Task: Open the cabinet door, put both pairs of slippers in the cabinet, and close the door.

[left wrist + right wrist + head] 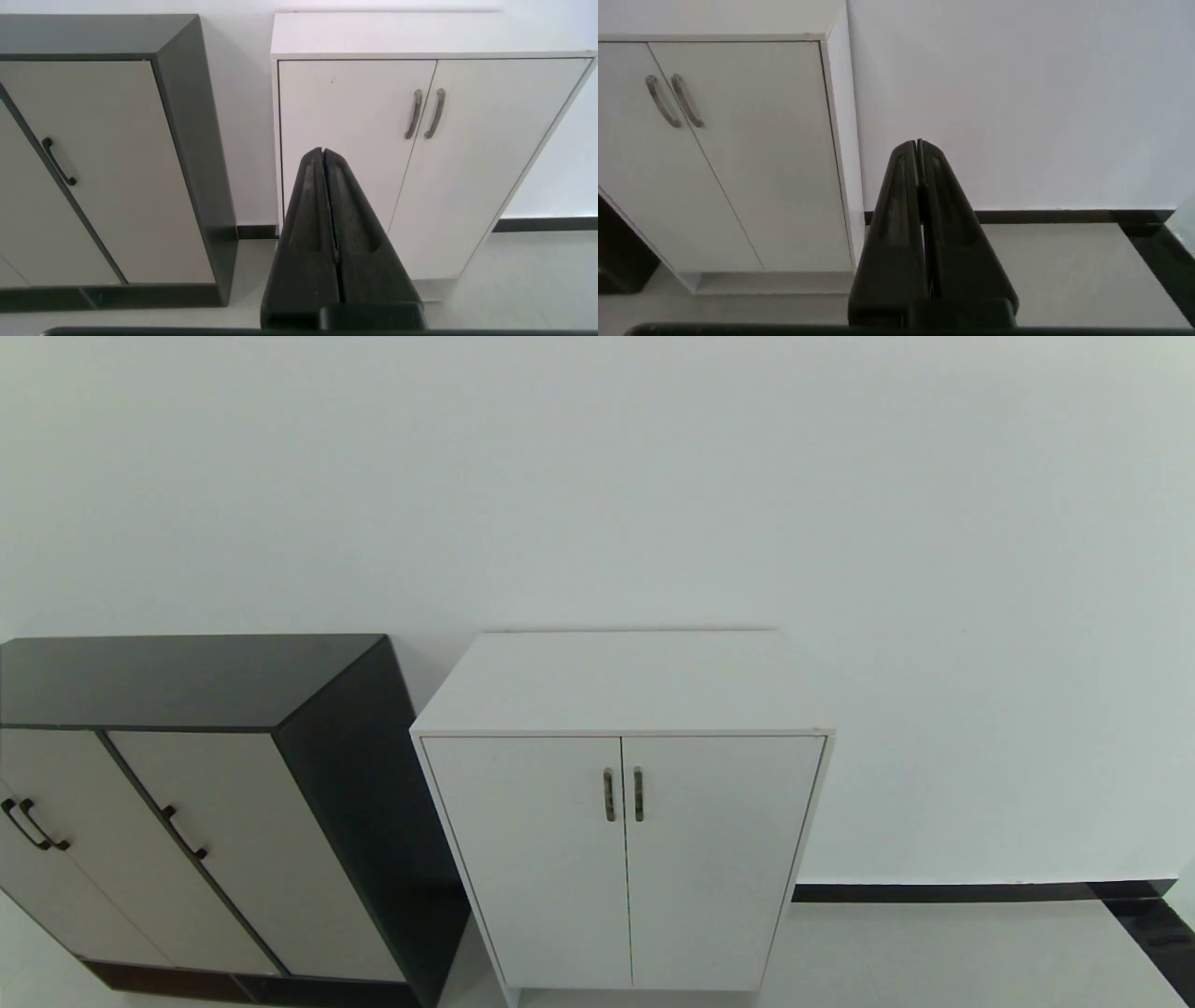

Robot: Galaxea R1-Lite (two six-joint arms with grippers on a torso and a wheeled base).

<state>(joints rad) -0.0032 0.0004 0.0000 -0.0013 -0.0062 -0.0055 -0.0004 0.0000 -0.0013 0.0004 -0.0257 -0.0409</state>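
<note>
I count two cabinets: one white cabinet (621,686) and one black cabinet (187,677). The white one has two doors (527,859) and two handles (609,794), and the black one shows three of each, making five of each. There are two grippers, the left gripper (323,154) and the right gripper (917,147).

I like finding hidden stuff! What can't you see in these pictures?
Inside of the white cabinet: head view, behind its shut doors.
Black cabinet: head view, left door cut by the picture's edge.
White cabinet's lower front: left wrist view, behind the left gripper.
Floor: right wrist view, partly behind the right gripper.
</note>
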